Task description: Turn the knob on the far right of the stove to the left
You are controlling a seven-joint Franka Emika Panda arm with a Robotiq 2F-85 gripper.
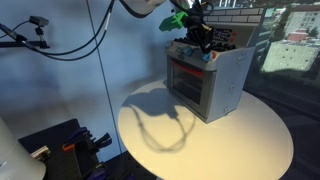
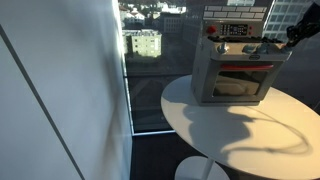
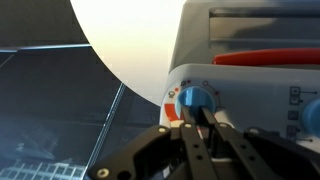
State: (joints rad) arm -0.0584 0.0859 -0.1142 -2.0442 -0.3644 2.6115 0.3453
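A grey and white toy stove (image 1: 212,82) stands on a round white table (image 1: 235,145) and shows in both exterior views (image 2: 236,72). In the wrist view its panel carries a blue knob (image 3: 197,96) ringed with red and white markings. My gripper (image 3: 201,118) sits right at this knob, its two dark fingers close together and pinched on it. In the exterior views the gripper (image 1: 200,36) hangs over the stove's top edge (image 2: 297,32). A second bluish knob (image 3: 311,115) is partly cut off at the frame edge.
A red knob (image 2: 211,30) sits at the stove's other top corner. The table edge (image 3: 120,70) drops to a dark floor. Windows stand behind the stove. Dark equipment (image 1: 65,145) lies on the floor beside the table.
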